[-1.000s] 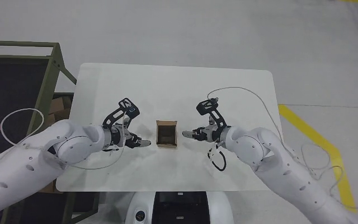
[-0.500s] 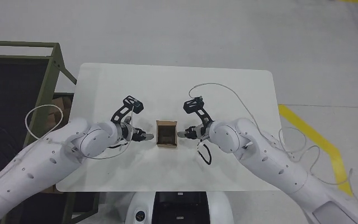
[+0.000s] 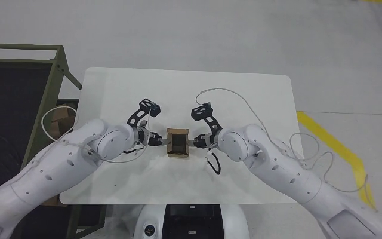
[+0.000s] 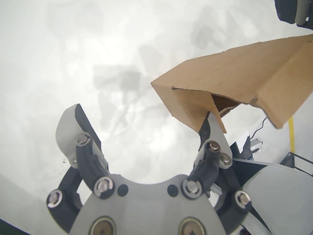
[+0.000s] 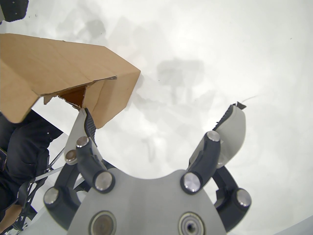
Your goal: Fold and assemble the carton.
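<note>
Left claw (image 4: 143,116): fingers spread wide, nothing pinched. One finger (image 4: 212,128) touches with its tip the edge of a side flap of the carton (image 4: 244,74). The other finger (image 4: 83,121) is apart from the cardboard, over the bare table (image 4: 73,37).
Right claw (image 5: 160,111): also spread wide, with nothing between the fingers. One finger (image 5: 88,121) has its tip at the flap edge on its side of the carton (image 5: 49,62). The other finger (image 5: 234,123) is well apart from the cardboard.
Carton (image 3: 178,143): small brown box, open on top, standing on the table between the left claw (image 3: 160,142) and the right claw (image 3: 194,142). It meets one fingertip of each, and a side flap sticks out toward each claw.
Cable (image 3: 224,89): thin and pale, it runs in a loop from behind the right claw over the table.
Rack (image 3: 36,47): green frame, behind the left claw's arm, beside the table.
</note>
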